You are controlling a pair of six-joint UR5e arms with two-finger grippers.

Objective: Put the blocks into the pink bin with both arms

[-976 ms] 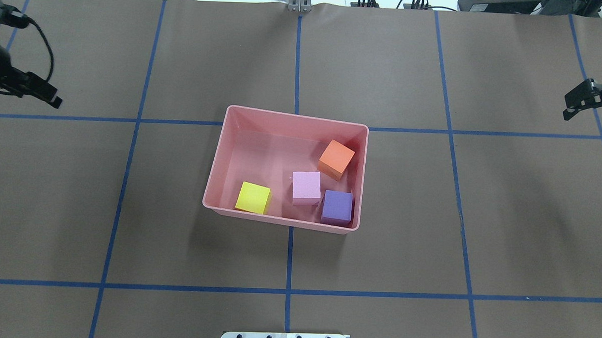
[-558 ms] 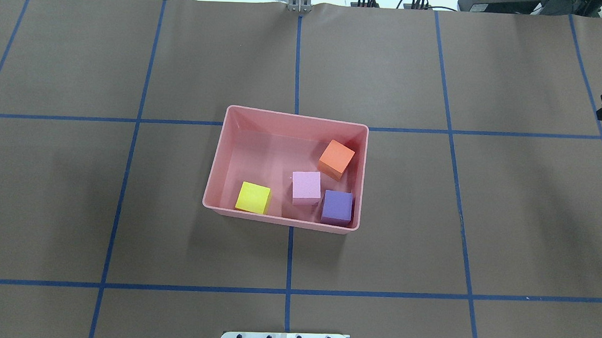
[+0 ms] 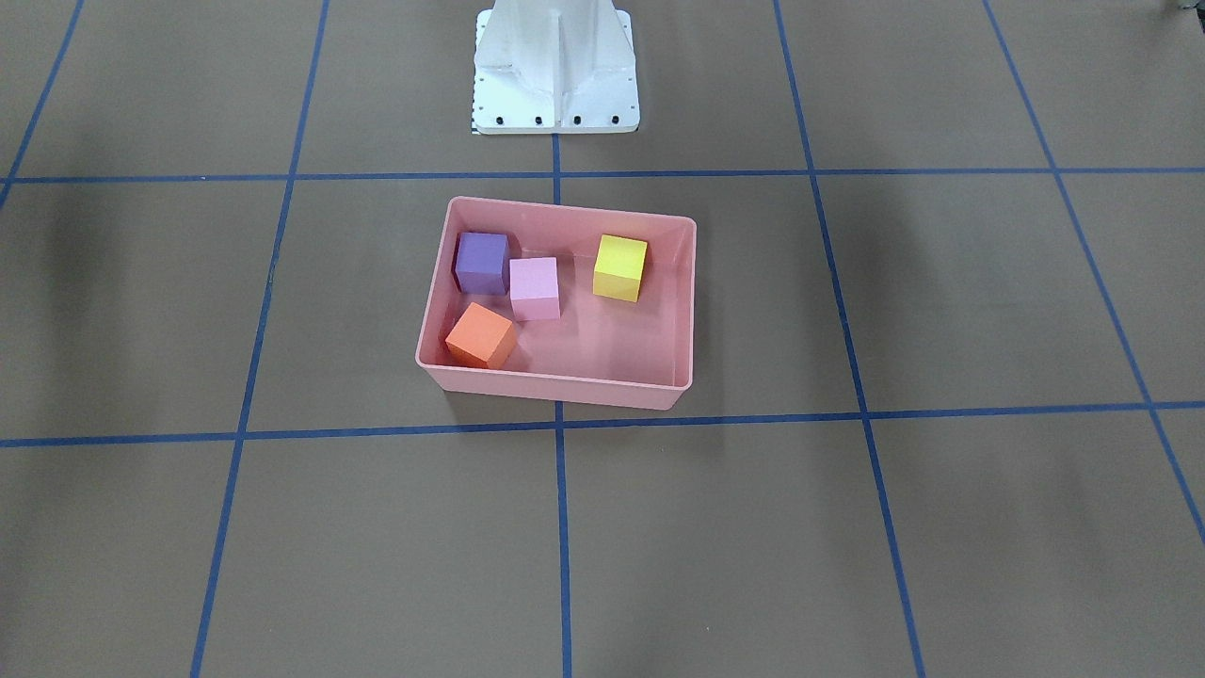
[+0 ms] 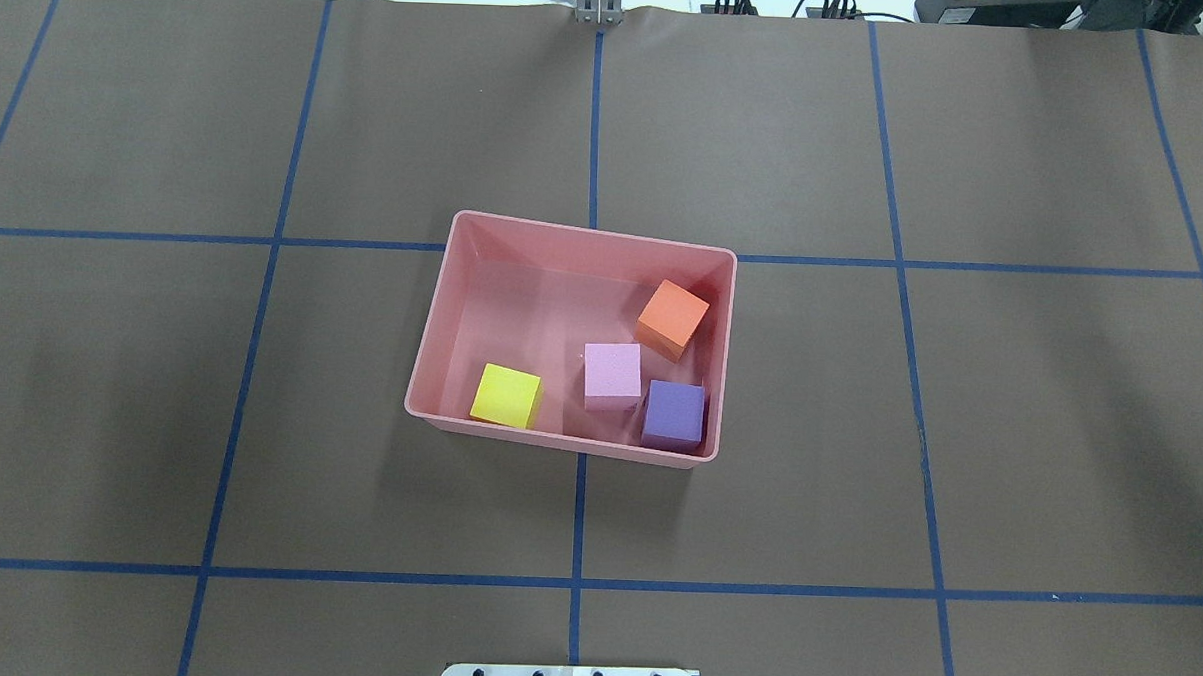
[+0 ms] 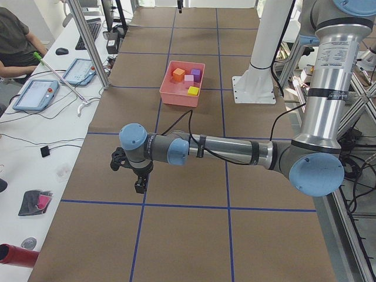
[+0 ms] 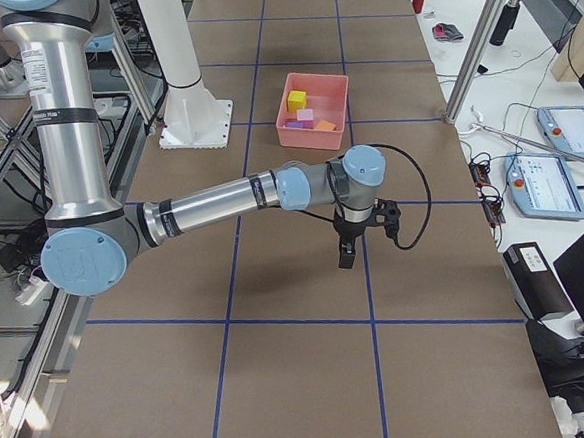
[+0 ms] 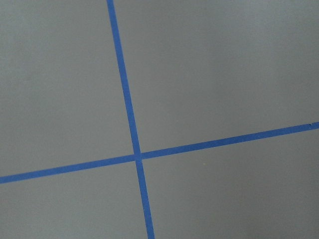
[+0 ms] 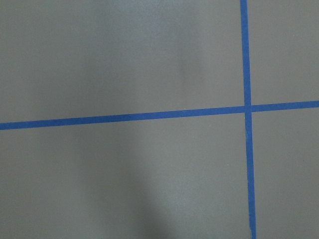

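The pink bin [image 4: 438,312] sits mid-table and holds all the blocks: orange [image 4: 673,318], light pink [image 4: 612,371], yellow [image 4: 505,395] and purple [image 4: 674,414]. The front-facing view shows the same bin [image 3: 555,386] with orange [image 3: 481,334], light pink [image 3: 535,286], yellow [image 3: 620,266] and purple [image 3: 481,262]. My left gripper [image 5: 139,187] shows only in the exterior left view, far from the bin, pointing down over the table. My right gripper [image 6: 345,257] shows mainly in the exterior right view, also far from the bin. Both are open.
The white pedestal base [image 3: 555,66] stands behind the bin. Blue tape lines [image 4: 593,128] grid the brown table cover. A side bench with tablets [image 5: 35,94] and a seated person runs along the table's far edge. Both wrist views show only table cover and tape.
Both grippers have drawn outward and left the overhead view: the left off its left edge, the right off its right edge. The bin and blocks have not moved.
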